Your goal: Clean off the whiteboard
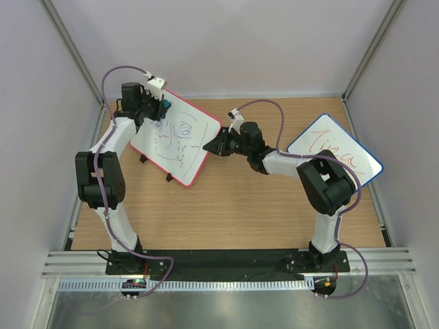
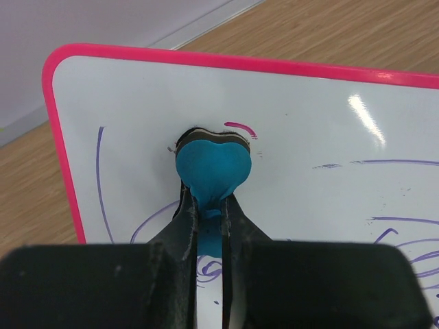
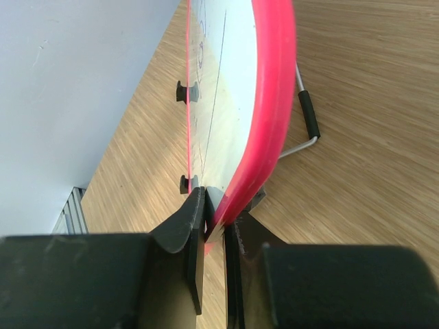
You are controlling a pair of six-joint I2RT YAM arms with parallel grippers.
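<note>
Pinching a teal heart-shaped eraser [image 2: 211, 164], left fingers [image 2: 182, 229] face glossy whiteboard [image 2: 309, 116]; right fingers [image 3: 186, 223] clamp its rim [image 3: 266, 103].

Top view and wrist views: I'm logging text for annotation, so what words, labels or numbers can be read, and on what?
"Tima", roughly, in orange handwriting, ending unclear: on the blue-framed board.
The whiteboard: only purple and red face scribbles, no words.
The blue eraser: no print visible.
Nothing else is readable.

Left claw [image 1: 160, 108] holds blue eraser [image 1: 165, 105] against whiteboard [image 1: 180, 147]; right claw [image 1: 210, 146] grips its edge.
</note>
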